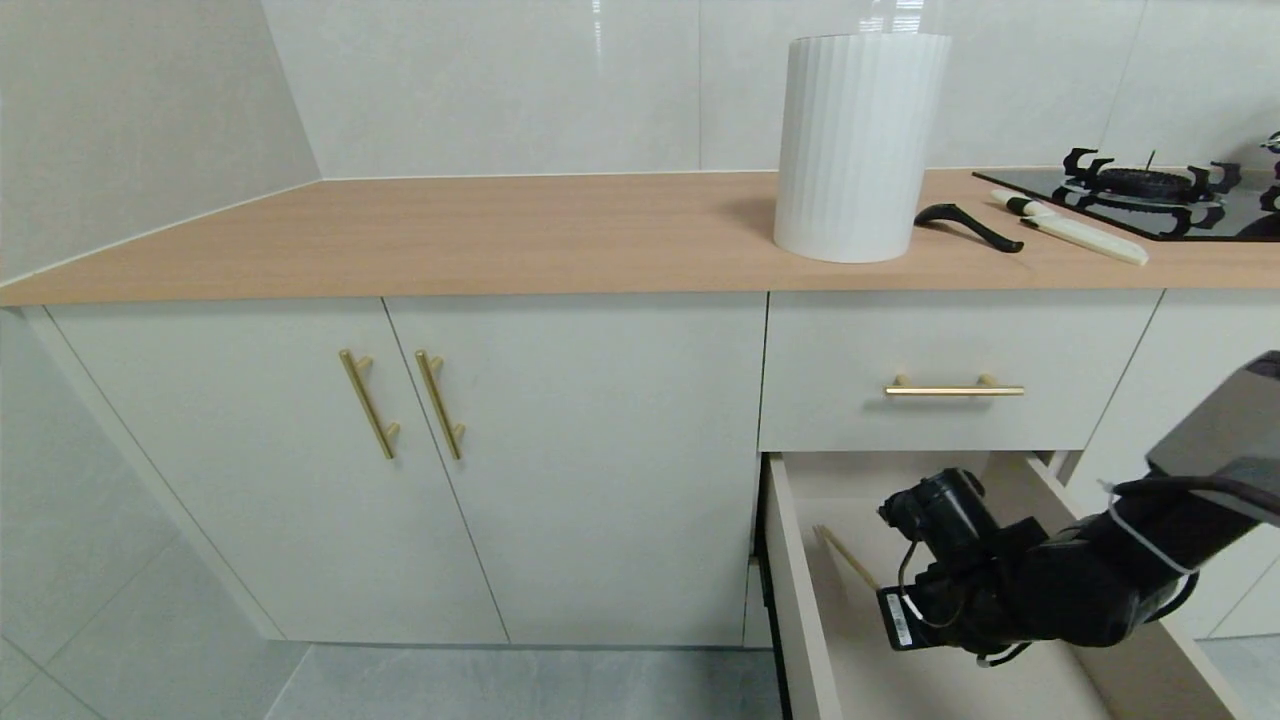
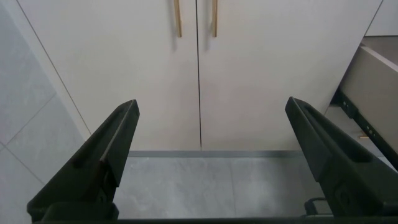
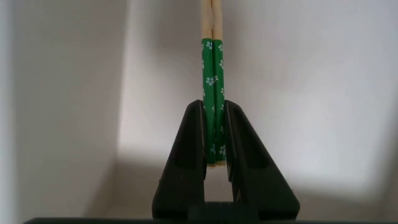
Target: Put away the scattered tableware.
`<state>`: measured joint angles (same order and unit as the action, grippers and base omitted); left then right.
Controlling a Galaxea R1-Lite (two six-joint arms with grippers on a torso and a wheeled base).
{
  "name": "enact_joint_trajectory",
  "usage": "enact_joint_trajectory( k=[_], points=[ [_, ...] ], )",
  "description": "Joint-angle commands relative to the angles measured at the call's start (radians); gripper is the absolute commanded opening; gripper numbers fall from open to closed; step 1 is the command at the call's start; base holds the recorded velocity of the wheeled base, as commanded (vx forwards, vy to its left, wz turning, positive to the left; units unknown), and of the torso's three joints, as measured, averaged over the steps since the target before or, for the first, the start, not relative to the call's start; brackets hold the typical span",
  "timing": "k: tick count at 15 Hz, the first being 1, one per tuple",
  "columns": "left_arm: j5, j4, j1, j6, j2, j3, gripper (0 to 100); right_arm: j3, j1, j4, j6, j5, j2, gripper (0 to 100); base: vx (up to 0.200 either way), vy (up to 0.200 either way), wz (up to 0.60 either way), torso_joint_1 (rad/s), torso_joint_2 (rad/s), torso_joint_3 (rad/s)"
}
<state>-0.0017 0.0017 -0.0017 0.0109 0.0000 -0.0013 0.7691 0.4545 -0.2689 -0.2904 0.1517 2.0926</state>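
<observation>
Grip: the right gripper point(image 3: 214, 109) has its jaws clenched on a pair of chopsticks point(image 3: 213, 74), pinching them near their green patterned ends.
Long axis: the sticks run straight out ahead of the jaws, side by side and touching, with the bare wooden lengths leading.
Where: the pair hangs inside the open drawer point(image 1: 795, 590), and the far ends angle toward the drawer's left wall; whether they touch the drawer floor cannot be told.
Coming move: judged a release, since the sticks are already within the drawer walls and only letting go seems left for them.
Other arm: the left gripper point(image 2: 211, 106), jaws spread wide and holding nothing, hangs low before the cupboard doors point(image 2: 199, 68), well apart from the drawer's contents.
Look of the sticks: slim, pale wood with green sleeves dotted with small white prints.
Left out: a black-handled utensil point(image 1: 968, 225) and a pale knife point(image 1: 1080, 237) lie on the table point(image 1: 500, 235), beside a white ribbed holder point(image 1: 860, 150).
</observation>
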Motion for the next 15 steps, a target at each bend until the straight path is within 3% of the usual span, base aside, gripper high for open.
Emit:
enact_joint_trajectory(
  k=[1, 5, 14, 15],
  points=[
    [0.000, 0.000, 0.000, 0.000, 0.002, 0.000, 100, 0.038, 0.018, -0.007, -0.003, 0.012, 0.155, 0, 0.000, 0.000, 0.00, 0.000, 0.00, 0.000],
    [0.000, 0.000, 0.000, 0.000, 0.002, 0.000, 100, 0.070, 0.030, -0.062, -0.007, 0.112, 0.250, 0, 0.000, 0.000, 0.00, 0.000, 0.00, 0.000],
    [0.000, 0.000, 0.000, 0.000, 0.002, 0.001, 100, 0.094, 0.030, -0.133, -0.062, 0.141, 0.270, 0, 0.000, 0.000, 0.00, 0.000, 0.00, 0.000],
    [0.000, 0.000, 0.000, 0.000, 0.002, 0.001, 100, 0.094, 0.030, -0.133, -0.062, 0.141, 0.270, 100, 0.000, 0.000, 0.00, 0.000, 0.00, 0.000]
  ],
)
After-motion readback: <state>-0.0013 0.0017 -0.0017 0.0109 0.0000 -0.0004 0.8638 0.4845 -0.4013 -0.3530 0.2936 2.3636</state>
